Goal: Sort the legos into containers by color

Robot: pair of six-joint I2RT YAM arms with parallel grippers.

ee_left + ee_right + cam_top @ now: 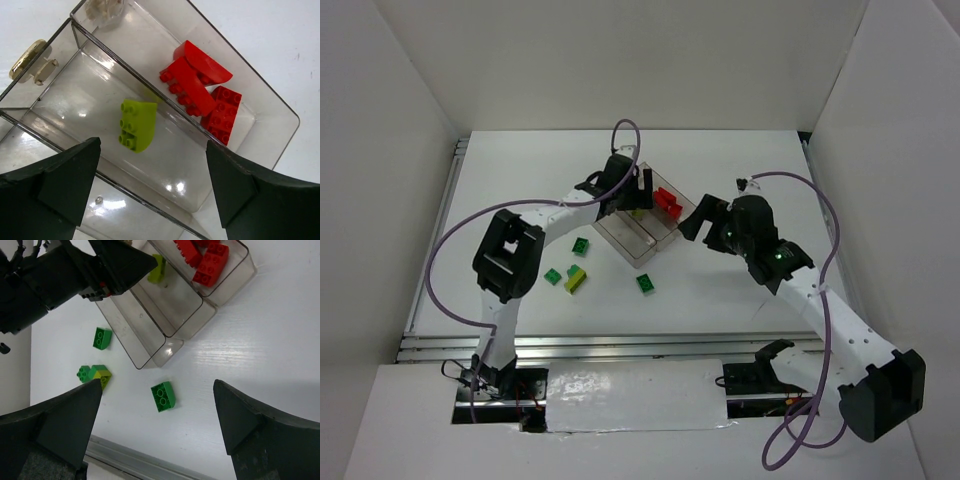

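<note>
I see the left gripper hanging over the clear tray, spread wide with nothing in it. Right below it, one yellow-green lego lies in the middle compartment. The red legos are piled together in the next compartment over, at one end. My right gripper is just beside the tray, also spread wide and carrying nothing. Dark green legos lie loose on the white surface near the tray's end, one directly under the right gripper, along with a small green and yellow-green cluster.
</note>
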